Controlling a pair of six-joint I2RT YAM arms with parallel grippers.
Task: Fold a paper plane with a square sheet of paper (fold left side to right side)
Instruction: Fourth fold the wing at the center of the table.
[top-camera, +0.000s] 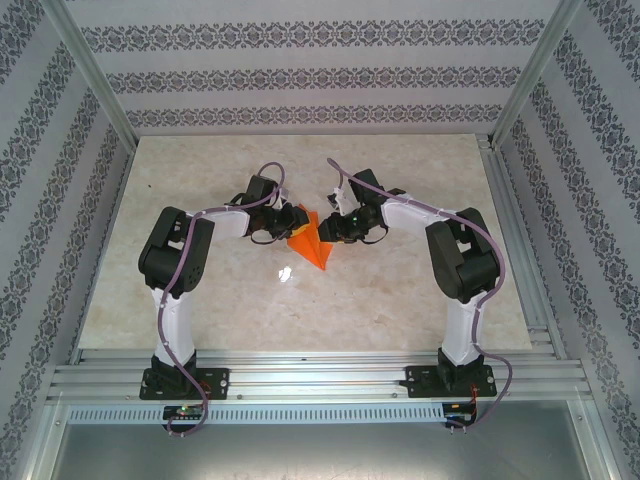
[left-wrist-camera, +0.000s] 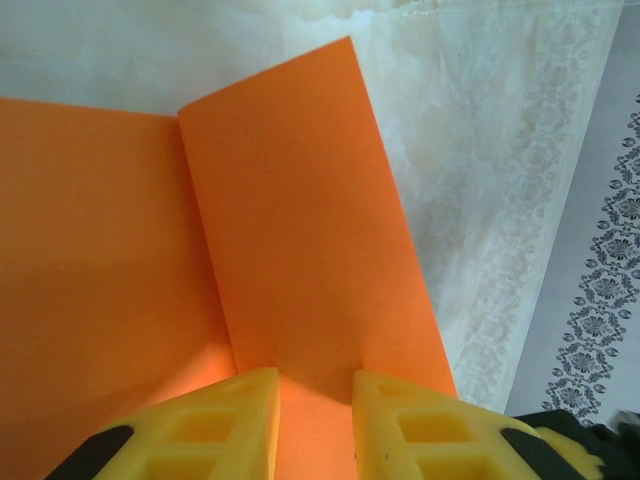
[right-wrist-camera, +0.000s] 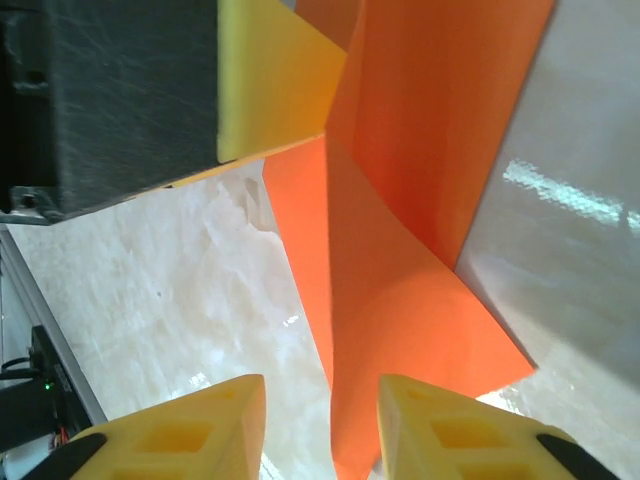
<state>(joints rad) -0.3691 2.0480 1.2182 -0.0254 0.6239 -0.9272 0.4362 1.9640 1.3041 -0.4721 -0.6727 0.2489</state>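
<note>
Left claw (left-wrist-camera: 315, 392), jaws slightly apart, sits at the edge of the creased orange paper (left-wrist-camera: 300, 230). Right claw (right-wrist-camera: 322, 398), released, has the paper's lower edge between its jaws. The paper lies mid-bench (top-camera: 200, 290), between both arms.

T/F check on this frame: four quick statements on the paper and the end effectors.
1. The orange paper lies flat as an unfolded square. False: it is folded into a pointed shape.
2. The left end effector and right end effector flank the paper. True.
3. The right end effector's jaws are shut tight. False: a gap shows between its fingers, with the paper's edge in it.
4. The left end effector's fingers are yellow. True.
</note>
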